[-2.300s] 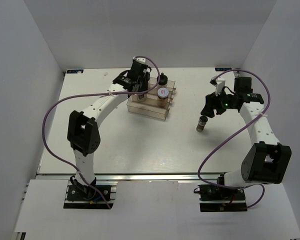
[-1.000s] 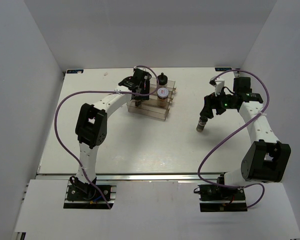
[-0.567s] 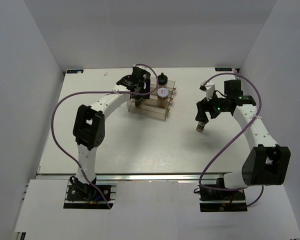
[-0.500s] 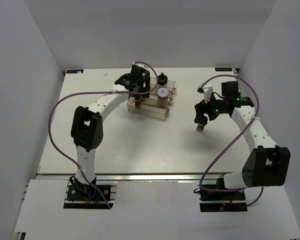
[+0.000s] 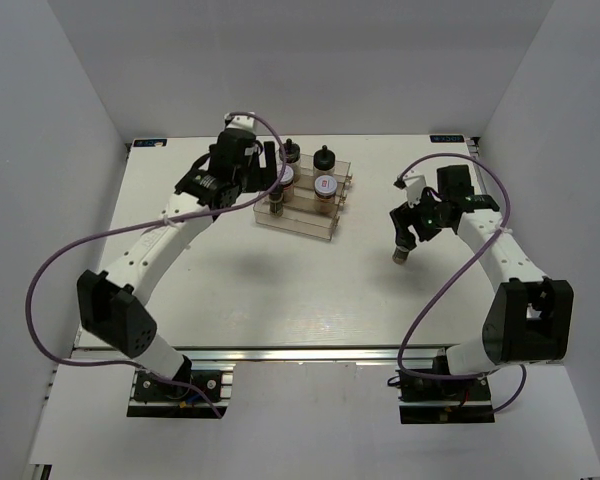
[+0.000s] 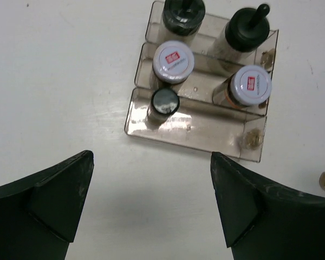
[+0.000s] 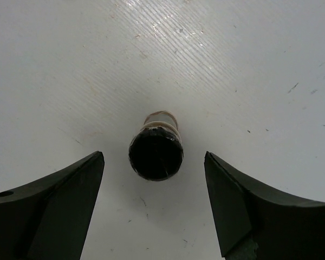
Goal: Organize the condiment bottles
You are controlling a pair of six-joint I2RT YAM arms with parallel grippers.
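left gripper point(image 6: 151, 162): hovering by the rack point(image 6: 206, 130), jaws spread, empty
right gripper point(image 7: 154, 155): hanging over the shaker point(image 7: 156, 153), jaws spread
shaker: standing on the table point(image 5: 230, 290), well apart from rack
bottles point(image 6: 174, 58): five sitting in rack

White arms point(image 5: 165, 236), black joints point(image 5: 110, 311), purple cables point(image 5: 400, 352)

Overhead camera plus two downward-facing wrist cameras.
Left wrist looks from high onto the rack point(image 6: 206, 129); right wrist hangs close over one shaker point(image 7: 156, 153); the overhead shows both.
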